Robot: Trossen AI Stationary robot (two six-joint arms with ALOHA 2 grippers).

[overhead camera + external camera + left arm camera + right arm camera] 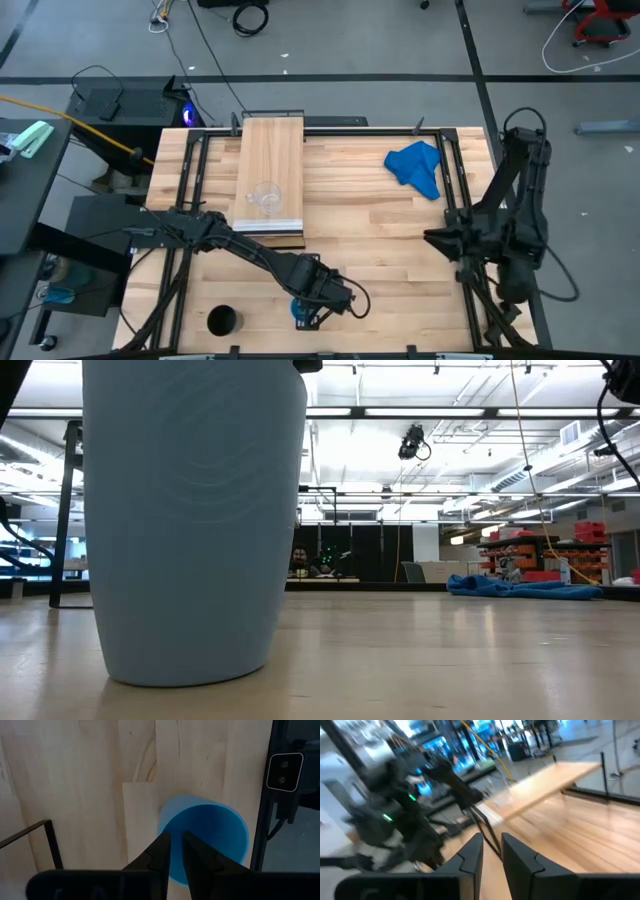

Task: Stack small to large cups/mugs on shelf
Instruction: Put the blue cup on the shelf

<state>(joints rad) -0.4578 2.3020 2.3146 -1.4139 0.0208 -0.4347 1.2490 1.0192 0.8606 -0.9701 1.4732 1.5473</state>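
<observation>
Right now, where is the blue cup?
The blue cup stands at the table's near edge in the high view, right of the black cup, under the left tool.

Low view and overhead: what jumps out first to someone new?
The blue cup fills the low view's left side, standing upright at the table's near edge. From above, the left gripper hangs right over it, fingers nearly together above its rim. The glass cup already sits on the shelf; the black cup waits near the front-left corner.

No legible text — anywhere.
</observation>
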